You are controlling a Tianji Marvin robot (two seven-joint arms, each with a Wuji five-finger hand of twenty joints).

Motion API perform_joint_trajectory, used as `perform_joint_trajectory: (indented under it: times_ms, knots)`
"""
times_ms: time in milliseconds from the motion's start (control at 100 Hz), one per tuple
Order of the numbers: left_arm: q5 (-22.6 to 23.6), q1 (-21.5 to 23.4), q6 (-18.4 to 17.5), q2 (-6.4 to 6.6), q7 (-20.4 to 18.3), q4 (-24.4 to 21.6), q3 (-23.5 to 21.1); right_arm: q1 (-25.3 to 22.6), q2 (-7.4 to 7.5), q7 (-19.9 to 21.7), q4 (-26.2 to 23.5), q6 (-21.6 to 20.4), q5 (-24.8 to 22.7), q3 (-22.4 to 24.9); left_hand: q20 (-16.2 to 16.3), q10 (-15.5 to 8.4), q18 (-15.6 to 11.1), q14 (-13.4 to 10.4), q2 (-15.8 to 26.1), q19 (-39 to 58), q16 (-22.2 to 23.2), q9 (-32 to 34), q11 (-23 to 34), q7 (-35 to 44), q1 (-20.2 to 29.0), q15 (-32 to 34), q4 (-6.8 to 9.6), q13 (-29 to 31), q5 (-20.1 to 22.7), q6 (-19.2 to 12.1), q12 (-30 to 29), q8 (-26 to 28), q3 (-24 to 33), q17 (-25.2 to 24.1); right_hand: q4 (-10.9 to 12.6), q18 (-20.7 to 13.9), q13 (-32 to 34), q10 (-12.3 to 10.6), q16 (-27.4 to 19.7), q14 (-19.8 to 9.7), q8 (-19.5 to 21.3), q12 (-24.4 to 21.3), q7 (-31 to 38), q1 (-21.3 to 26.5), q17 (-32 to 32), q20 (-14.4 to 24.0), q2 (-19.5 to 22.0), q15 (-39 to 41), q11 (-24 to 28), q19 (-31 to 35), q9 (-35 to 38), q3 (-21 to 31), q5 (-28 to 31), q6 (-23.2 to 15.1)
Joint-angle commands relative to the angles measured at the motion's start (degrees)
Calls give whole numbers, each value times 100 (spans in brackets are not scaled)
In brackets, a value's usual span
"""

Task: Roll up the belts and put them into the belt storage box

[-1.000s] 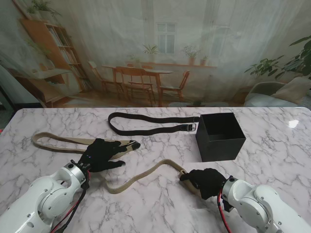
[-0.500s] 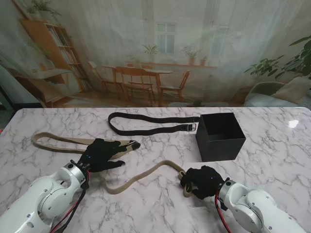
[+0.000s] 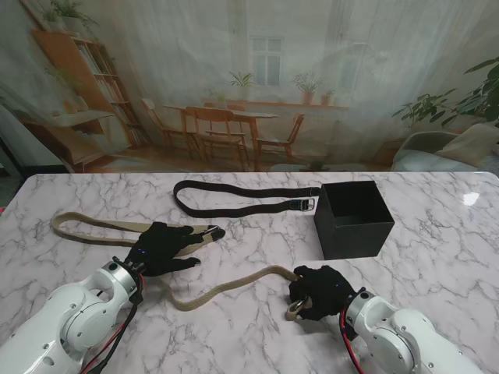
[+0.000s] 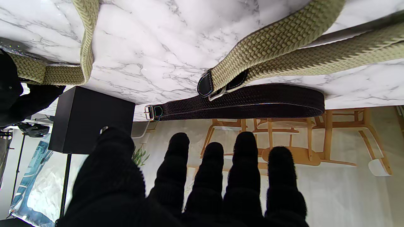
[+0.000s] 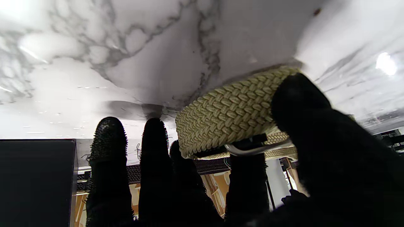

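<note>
Progress: I see rolling just begun, nothing boxed.
Right hand (image 3: pixel 318 291): pinching tan belt (image 3: pixel 226 284) buckle end, 5 o'clock.
Left hand (image 3: pixel 161 248): fingers spread, hovering above tan belt.
Black belt (image 3: pixel 234 199): unrolled, 12 o'clock.
Box (image 3: pixel 353 219): empty, 2 o'clock.

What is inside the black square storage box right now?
The black square storage box shows only dark inner walls; no belt inside. Its floor is too dark to confirm. The black woven belt lies beside it on the table.

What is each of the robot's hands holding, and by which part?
The right hand grips the tan belt at its buckle end. The left hand hovers open above that belt, gripping nothing.
</note>
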Motion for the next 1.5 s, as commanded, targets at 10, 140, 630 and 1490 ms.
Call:
perform_joint_trajectory:
  times_ms: [10, 140, 630, 1490]
  knots:
    - [8, 0, -17, 0, -77, 22, 16, -10, -33, -13, 171, 88, -27, -76, 79, 50, 182, 34, 250, -192, -19, -210, -99, -24, 48, -126, -53, -173, -2, 57, 13, 53, -170, -115, 123, 149, 799, -144, 213, -169, 149, 8, 1318, 153, 291, -43, 245, 330, 45, 314, 56, 185, 419, -145]
    - [6, -3, -16, 1, -80, 25, 19, 4, -45, -164, 224, 170, -67, -124, 79, 48, 185, 38, 249, -194, -19, -210, -100, -22, 51, -126, -52, -172, 3, 52, 12, 54, -166, -113, 134, -95, 1188, -388, 716, -545, 19, 133, 1249, 109, 390, 182, 331, 811, 342, 777, 836, 61, 132, -65]
    - [-11, -25, -9, 1, -98, 40, 44, 82, -118, -770, 423, 598, -107, -390, 86, 51, 189, 32, 250, -193, -20, -210, -100, -22, 25, -130, -54, -178, 1, 52, 13, 56, -166, -114, 234, 103, 508, -1126, 629, -268, 856, 2687, 398, -140, -28, 184, 593, 596, 2431, 406, 729, -409, -333, -455]
    - [-23, -48, -21, 2, -97, 64, 70, 479, -204, -1452, 1032, 453, 159, -877, 90, 45, 193, 38, 241, -191, -14, -202, -92, -23, 41, -122, -53, -168, -3, 54, 17, 57, -164, -109, 322, -262, 2915, -1738, 1399, -696, -984, 2503, -2079, 1130, 1000, 101, 1179, 1714, 3560, 1104, 3397, -191, -3310, -1438]
